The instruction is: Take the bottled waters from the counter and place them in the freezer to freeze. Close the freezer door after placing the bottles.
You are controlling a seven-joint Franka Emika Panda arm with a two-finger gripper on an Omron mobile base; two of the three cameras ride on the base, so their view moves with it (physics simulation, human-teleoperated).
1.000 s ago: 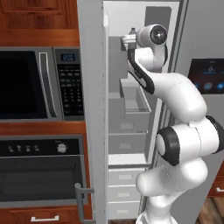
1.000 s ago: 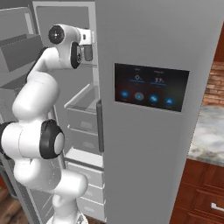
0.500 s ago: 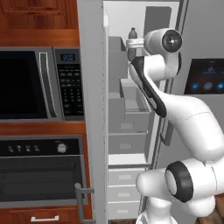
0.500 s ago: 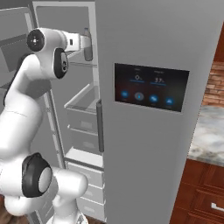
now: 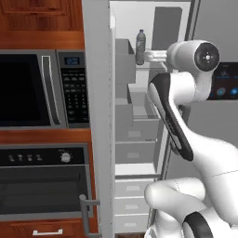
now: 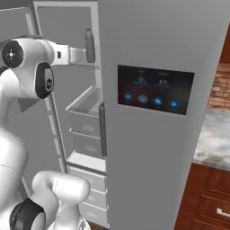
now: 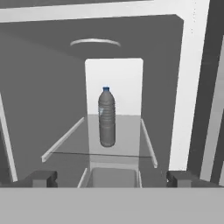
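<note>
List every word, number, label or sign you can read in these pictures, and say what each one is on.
Nothing can be read for certain.
Microwave clock: lit digits, too blurred to read.
Microwave keypad: rows of buttons, markings too small.
Oven control strip: small marks beside the knob, unreadable.
Dispenser screen: two pale figures above blue icons, too blurred.
Bottle: a faint label patch, no legible print.

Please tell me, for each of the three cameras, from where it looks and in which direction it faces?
Left base view: behind the arm, to its left, facing the open grey freezer; the white arm rises lower right.
Right base view: behind, to its right, facing the same freezer; the arm rises lower left.
Hand view: on the open hand, looking into the freezer along the glass shelf; dark fingertips show below.
All views share the upright grey ribbed blue-capped bottle.
</note>
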